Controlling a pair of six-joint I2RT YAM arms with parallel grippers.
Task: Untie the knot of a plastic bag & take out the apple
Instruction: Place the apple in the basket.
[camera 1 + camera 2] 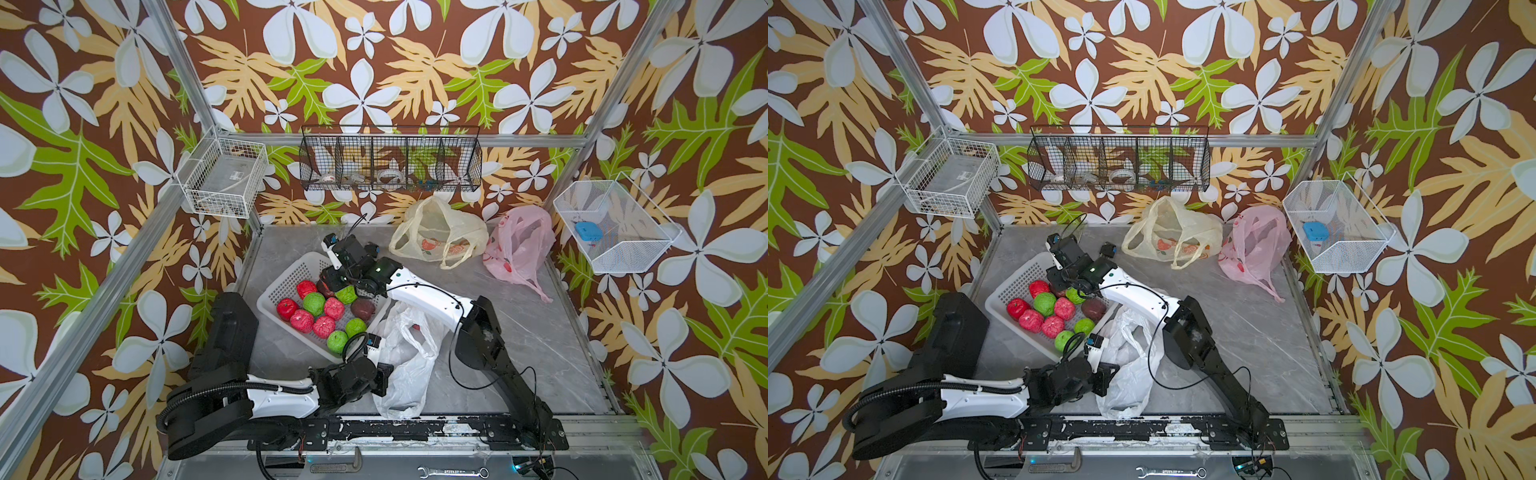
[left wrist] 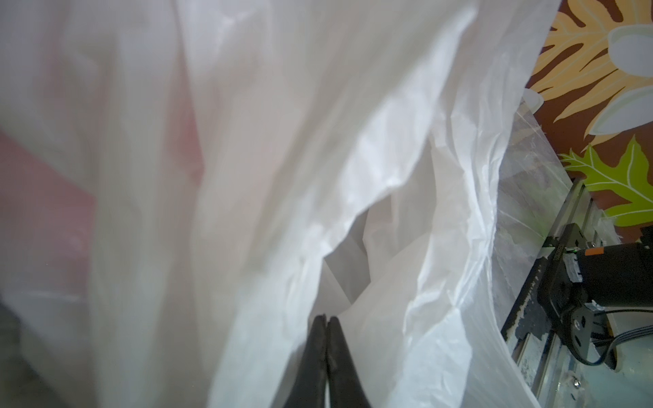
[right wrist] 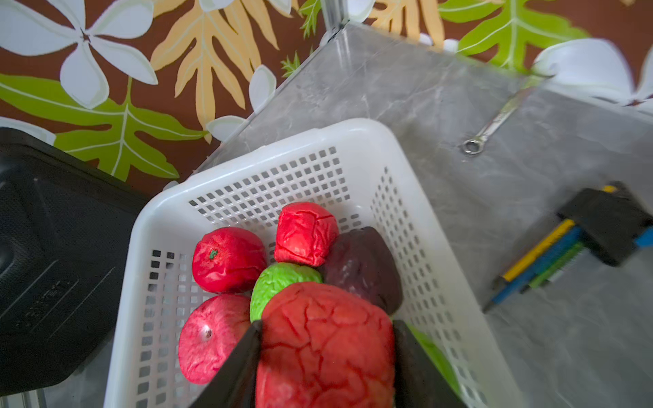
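Note:
My right gripper (image 3: 327, 323) is shut on a wrinkled red apple (image 3: 325, 346) and holds it just above the white perforated basket (image 3: 247, 155). Both top views show this gripper (image 1: 332, 280) (image 1: 1059, 282) over the basket's (image 1: 282, 286) far side. Several red, green and dark fruits lie in the basket. The white plastic bag (image 1: 405, 374) (image 1: 1129, 374) stands at the table's front with its handles loose and its mouth open. My left gripper (image 1: 384, 376) (image 2: 325, 318) is shut on the bag's (image 2: 282, 141) left edge. A pinkish shape shows blurred through the film.
A yellowish bag (image 1: 436, 232) and a pink bag (image 1: 519, 245) lie against the back wall. Wire baskets hang on the left (image 1: 224, 178), back (image 1: 390, 162) and right (image 1: 615, 228) walls. A wrench (image 1: 453, 471) lies on the front ledge.

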